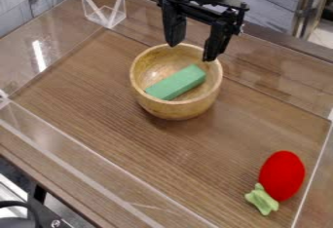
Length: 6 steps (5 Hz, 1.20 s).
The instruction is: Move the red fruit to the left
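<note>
The camera looks down at 1 wooden table (111, 125) with visible plank lines and a warm brown surface. In the lower right part of the view lies 1 red fruit (281, 174), matte and rounded, on the bare tabletop. Its light green leafy stem (263, 202) points toward the bottom edge of the view, slightly to the left. The fruit sits near the right side of the table, well apart from the bowl.

Above the middle of the view stands 1 round wooden bowl (144, 88), light tan in color. Inside it lies 1 green rectangular block (176, 83), set at a slant, with 1 end toward the upper right and the other toward the lower left.

The black gripper (200, 49) hangs at the far side of the bowl, its fingers pointing down over the rim area. It is released, with its 2 fingers spread apart and nothing between them. Whether a fingertip touches the bowl cannot be told. The gripper is well apart from the red fruit.

Near the upper left, 1 clear, angular object (104, 10) rests on the table. Black cables (29, 208) show at the lower left edge of the view.
</note>
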Tool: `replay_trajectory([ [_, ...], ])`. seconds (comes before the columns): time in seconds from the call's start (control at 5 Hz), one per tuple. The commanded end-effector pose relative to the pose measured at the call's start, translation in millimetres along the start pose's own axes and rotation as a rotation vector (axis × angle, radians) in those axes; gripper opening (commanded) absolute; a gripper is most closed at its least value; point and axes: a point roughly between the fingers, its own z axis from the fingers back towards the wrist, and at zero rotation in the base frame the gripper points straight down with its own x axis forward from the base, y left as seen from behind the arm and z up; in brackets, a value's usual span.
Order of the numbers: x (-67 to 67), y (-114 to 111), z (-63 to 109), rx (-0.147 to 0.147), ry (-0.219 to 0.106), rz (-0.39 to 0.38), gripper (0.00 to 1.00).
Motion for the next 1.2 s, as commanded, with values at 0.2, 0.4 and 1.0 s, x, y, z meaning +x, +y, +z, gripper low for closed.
replay_trajectory([
  [0.2,-14.3,-34,-20.1,-0.022,0.041,-0.067,1.0],
  [0.4,-23.3,-70,-25.0,-0.03,0.031,-0.146,1.0],
  [1.0,-47.4,-146,-42.4,-0.063,-0.013,-0.281,1.0],
])
